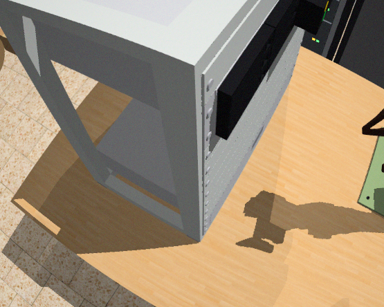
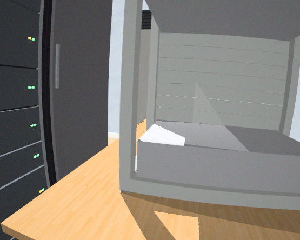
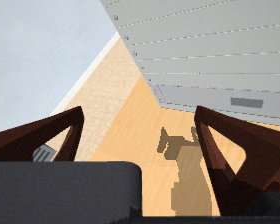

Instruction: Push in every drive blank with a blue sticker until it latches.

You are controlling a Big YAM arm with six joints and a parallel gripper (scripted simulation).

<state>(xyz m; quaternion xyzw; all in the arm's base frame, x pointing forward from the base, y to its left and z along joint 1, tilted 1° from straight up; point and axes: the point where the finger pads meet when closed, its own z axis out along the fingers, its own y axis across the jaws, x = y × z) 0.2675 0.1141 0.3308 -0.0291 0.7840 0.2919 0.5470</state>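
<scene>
The grey rack [image 1: 132,41] [image 2: 130,108] [image 3: 216,45] stands upright on the wooden table [image 1: 315,114] [image 2: 79,194]. In the top view a black drive blank [image 1: 243,86] sticks out of the rack's front face, and another black blank [image 1: 310,15] sticks out higher up. I see no blue sticker from any view. My gripper [image 1: 374,149] [image 3: 139,112] is open and empty, out in front of the rack's lower front, apart from it. The wrist view shows flat grey front panels and a small dark label [image 3: 246,102] low on the rack.
A green plate [image 1: 367,188] lies on the table under the gripper at the right. Dark server cabinets [image 2: 14,89] [image 1: 333,31] stand beyond the table. The table's edge [image 1: 39,216] is close behind the rack.
</scene>
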